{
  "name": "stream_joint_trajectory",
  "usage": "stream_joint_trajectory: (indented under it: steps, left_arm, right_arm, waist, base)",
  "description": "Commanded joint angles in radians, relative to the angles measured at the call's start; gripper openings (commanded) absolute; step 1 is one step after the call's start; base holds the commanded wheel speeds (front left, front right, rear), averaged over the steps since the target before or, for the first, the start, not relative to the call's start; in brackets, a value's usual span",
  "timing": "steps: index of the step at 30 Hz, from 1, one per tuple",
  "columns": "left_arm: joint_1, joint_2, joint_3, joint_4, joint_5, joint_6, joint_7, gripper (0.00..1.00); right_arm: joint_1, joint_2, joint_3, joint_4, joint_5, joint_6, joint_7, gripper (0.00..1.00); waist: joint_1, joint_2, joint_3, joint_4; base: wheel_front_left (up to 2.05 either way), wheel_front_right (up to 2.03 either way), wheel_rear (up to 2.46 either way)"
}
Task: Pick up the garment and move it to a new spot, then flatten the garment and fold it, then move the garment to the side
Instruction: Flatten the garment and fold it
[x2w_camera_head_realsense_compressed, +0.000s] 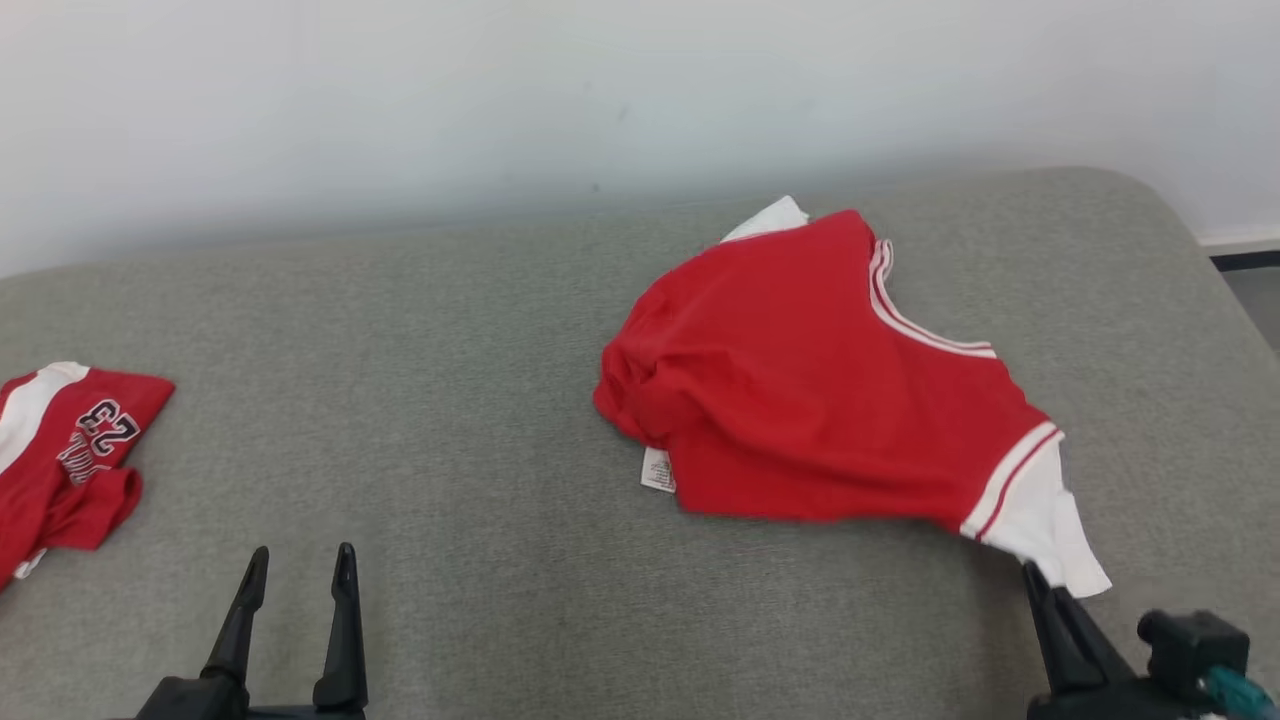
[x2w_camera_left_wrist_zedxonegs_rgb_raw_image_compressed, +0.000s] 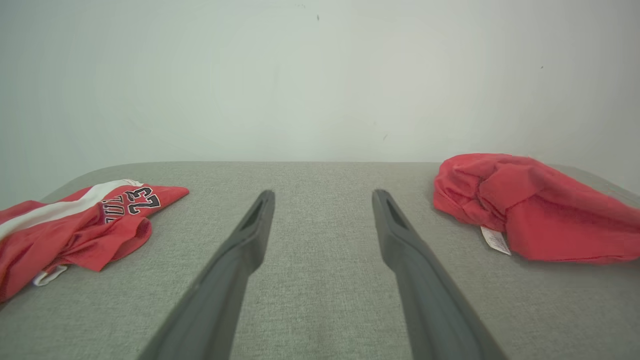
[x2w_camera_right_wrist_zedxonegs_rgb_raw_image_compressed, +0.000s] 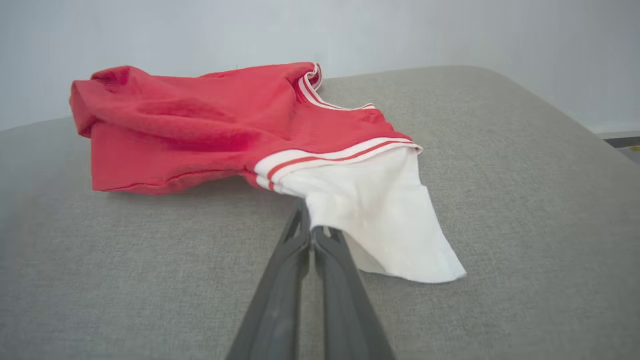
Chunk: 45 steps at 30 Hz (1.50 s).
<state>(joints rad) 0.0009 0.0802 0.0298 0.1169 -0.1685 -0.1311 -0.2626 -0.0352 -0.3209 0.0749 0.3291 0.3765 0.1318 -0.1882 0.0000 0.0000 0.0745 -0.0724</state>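
Note:
The garment (x2w_camera_head_realsense_compressed: 800, 380), a red shirt with white sleeves and striped trim, lies crumpled on the grey cushion's right half. My right gripper (x2w_camera_head_realsense_compressed: 1030, 572) is at its near right corner, shut on the edge of the white sleeve (x2w_camera_head_realsense_compressed: 1040, 515). In the right wrist view the two fingers (x2w_camera_right_wrist_zedxonegs_rgb_raw_image_compressed: 280, 280) are pressed together with the sleeve (x2w_camera_right_wrist_zedxonegs_rgb_raw_image_compressed: 380, 210) pinched at their tips, and the red body (x2w_camera_right_wrist_zedxonegs_rgb_raw_image_compressed: 200, 130) spreads beyond. My left gripper (x2w_camera_head_realsense_compressed: 298, 560) rests open at the lower left with nothing between its fingers. In the left wrist view the garment (x2w_camera_left_wrist_zedxonegs_rgb_raw_image_compressed: 540, 210) lies to the right of my left gripper (x2w_camera_left_wrist_zedxonegs_rgb_raw_image_compressed: 322, 197).
A second red garment (x2w_camera_head_realsense_compressed: 70, 450) printed with 23 lies at the cushion's left edge (x2w_camera_left_wrist_zedxonegs_rgb_raw_image_compressed: 75, 225). The grey cushion (x2w_camera_head_realsense_compressed: 450, 400) meets a pale wall behind. Its right end rounds off, with floor (x2w_camera_head_realsense_compressed: 1255, 300) beyond.

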Motion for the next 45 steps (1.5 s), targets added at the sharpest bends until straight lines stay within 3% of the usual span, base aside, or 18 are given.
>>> stream_joint_trajectory:
  steps: [1,5,6,7,16,22,27,45]
  left_arm:
    - [0.013,-0.001,0.002,-0.004,0.003,0.001,-0.003,1.0]
    - [0.006,-0.002,0.002,-0.005,0.004,0.001,-0.003,1.0]
    - [0.004,-0.002,0.001,-0.004,0.004,0.001,-0.003,1.0]
    - [0.002,-0.002,0.0,-0.004,0.003,0.001,-0.003,1.0]
    - [0.009,-0.001,0.001,0.0,-0.001,0.001,-0.003,1.0]
    - [0.008,-0.007,-0.001,-0.006,0.006,0.001,-0.003,1.0]
    - [-0.007,-0.004,-0.013,0.003,0.007,0.001,-0.003,1.0]
    - [0.003,-0.007,-0.003,0.003,0.016,0.001,-0.003,1.0]
  right_arm:
    - [0.042,0.008,-0.011,-0.047,0.009,-0.002,0.025,0.0]
    - [0.134,0.026,-0.057,-0.122,0.008,-0.002,0.11,0.0]
    - [0.141,0.031,-0.061,-0.14,-0.002,-0.002,0.119,0.83]
    - [0.142,0.041,-0.069,-0.158,-0.005,-0.002,0.12,1.0]
    - [0.177,0.054,-0.149,-0.304,-0.07,-0.002,0.089,1.0]
    - [0.137,0.06,-0.101,-0.338,-0.099,-0.002,0.102,1.0]
    - [0.071,0.067,-0.037,-0.306,-0.114,-0.002,0.121,1.0]
    - [-0.044,0.113,0.097,-0.108,-0.153,-0.002,-0.014,1.0]
  waist:
    - [0.0,0.0,-0.003,-0.021]
    - [0.0,0.0,0.004,-0.031]
    - [0.0,0.0,0.005,-0.032]
    - [0.0,0.0,0.006,-0.033]
    - [0.0,0.0,-0.001,-0.021]
    - [0.0,0.0,-0.005,0.003]
    - [0.0,0.0,-0.01,0.04]
    - [0.0,0.0,-0.006,0.136]
  base:
    - [0.0,0.0,0.0]
    - [0.0,0.0,0.0]
    - [0.0,0.0,0.0]
    - [0.0,0.0,0.0]
    - [0.0,0.0,0.0]
    - [0.0,0.0,0.0]
    - [0.0,0.0,0.0]
    - [0.0,0.0,0.0]
